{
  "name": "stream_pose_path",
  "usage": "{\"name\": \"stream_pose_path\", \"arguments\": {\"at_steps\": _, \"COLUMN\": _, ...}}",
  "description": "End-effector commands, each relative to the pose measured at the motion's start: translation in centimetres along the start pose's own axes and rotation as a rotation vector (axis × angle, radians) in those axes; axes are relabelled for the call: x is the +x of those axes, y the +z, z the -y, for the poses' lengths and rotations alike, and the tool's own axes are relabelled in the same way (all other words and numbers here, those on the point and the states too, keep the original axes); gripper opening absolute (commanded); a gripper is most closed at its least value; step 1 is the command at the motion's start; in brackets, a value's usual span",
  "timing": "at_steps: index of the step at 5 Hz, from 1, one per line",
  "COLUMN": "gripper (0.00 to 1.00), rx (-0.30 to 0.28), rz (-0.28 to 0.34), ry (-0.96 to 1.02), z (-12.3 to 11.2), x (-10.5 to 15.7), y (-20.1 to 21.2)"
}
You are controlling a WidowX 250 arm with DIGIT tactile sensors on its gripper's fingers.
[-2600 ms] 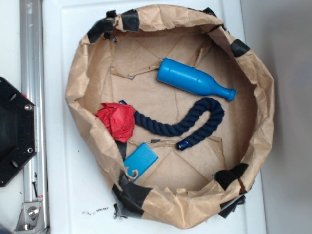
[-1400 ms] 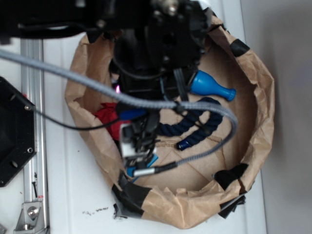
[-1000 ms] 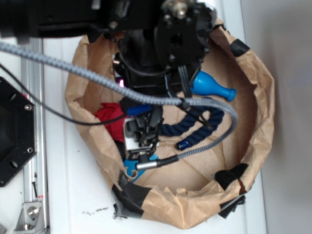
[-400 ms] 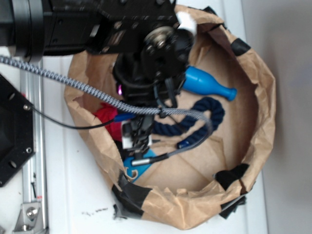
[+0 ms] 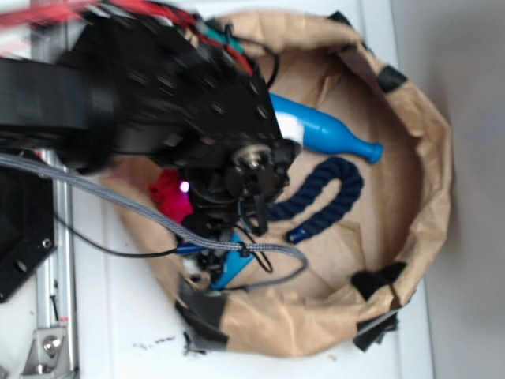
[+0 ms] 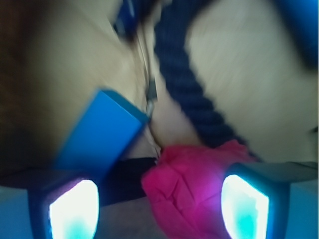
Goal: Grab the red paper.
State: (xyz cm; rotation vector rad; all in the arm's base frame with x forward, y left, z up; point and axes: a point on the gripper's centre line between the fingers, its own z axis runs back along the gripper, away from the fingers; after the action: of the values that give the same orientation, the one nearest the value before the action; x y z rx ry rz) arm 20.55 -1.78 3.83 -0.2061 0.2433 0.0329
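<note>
The arm [image 5: 142, 103] reached down into the paper-lined basket [image 5: 426, 142], its gripper [image 6: 159, 201] spread apart (fingers glowing) astride the red paper [image 6: 192, 186].

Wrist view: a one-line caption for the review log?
Open end effector hangs over the red paper, which lies between its fingers nearer the right one, beside a blue block and dark rope.

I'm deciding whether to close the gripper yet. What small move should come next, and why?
Probably shift the gripper sideways toward the red paper before closing. In the wrist view the wad sits off-centre, pressed near one lit finger, while the blue block lies near the other. Centring first should lessen the chance of catching the block. The jaws look open.
</note>
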Motion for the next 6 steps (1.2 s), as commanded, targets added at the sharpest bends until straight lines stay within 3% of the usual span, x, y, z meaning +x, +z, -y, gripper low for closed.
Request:
{"name": "stream_pose_path", "arguments": {"at_steps": 1, "gripper": 1.00, "rx": 0.126, "rz": -0.098, "ry": -0.055, "z": -0.5, "x": -1.8, "y": -4.4}}
{"name": "stream_pose_path", "arguments": {"at_steps": 2, "gripper": 0.00, "rx": 0.128, "rz": -0.105, "ry": -0.066, "z": -0.4, "x": -2.1, "y": -3.8}}
{"name": "stream_pose_path", "arguments": {"at_steps": 3, "gripper": 0.00, "rx": 0.177, "rz": -0.027, "ry": -0.051, "z": -0.2, "x": -1.6, "y": -1.3}}
{"name": "stream_pose_path", "arguments": {"at_steps": 4, "gripper": 0.00, "rx": 0.130, "rz": 0.207, "ry": 0.005, "z": 0.5, "x": 0.2, "y": 4.2}}
{"name": "stream_pose_path", "arguments": {"at_steps": 5, "gripper": 0.00, "rx": 0.164, "rz": 0.296, "ry": 0.043, "z": 1.1, "x": 1.3, "y": 9.8}}
{"name": "stream_pose_path", "arguments": {"at_steps": 6, "gripper": 0.00, "rx": 0.157, "rz": 0.356, "ry": 0.016, "z": 2.3, "x": 2.1, "y": 14.2}}
